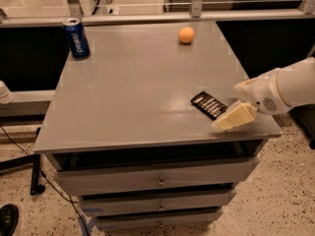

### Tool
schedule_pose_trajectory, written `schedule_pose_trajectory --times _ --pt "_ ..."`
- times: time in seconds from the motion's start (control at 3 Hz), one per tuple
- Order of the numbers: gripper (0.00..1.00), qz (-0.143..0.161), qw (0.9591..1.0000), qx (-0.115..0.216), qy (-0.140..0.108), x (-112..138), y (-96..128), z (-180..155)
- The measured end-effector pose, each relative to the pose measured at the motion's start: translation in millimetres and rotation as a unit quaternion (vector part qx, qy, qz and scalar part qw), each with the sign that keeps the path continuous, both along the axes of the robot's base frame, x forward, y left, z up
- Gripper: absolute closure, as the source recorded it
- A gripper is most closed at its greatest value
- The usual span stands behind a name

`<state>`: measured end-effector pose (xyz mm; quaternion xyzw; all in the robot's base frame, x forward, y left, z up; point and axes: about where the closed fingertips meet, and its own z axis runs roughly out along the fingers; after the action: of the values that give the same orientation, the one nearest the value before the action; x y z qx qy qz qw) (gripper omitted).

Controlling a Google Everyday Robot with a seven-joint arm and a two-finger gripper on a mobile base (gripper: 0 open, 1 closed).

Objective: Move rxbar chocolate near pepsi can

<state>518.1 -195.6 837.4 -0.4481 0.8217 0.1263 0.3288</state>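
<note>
The rxbar chocolate (208, 104) is a flat black wrapper with white lettering, lying near the front right corner of the grey table top (138, 92). The pepsi can (76, 38) stands upright at the far left corner, blue with a silver top. My gripper (234, 117), with cream-coloured fingers on a white arm, comes in from the right and sits just right of and in front of the bar, its tip by the bar's near end. It holds nothing.
A small round orange fruit (186, 34) lies at the far right of the table. The table is a cabinet with drawers (157, 178) below. A metal rail (197, 14) runs behind it. A dark shoe (7, 220) is on the floor at the lower left.
</note>
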Motion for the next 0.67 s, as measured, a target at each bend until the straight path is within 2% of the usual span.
schedule_pose_trajectory --times 0.67 --pt "0.64 -0.006 0.9998 0.016 -0.005 1.9 5.8 -4.4"
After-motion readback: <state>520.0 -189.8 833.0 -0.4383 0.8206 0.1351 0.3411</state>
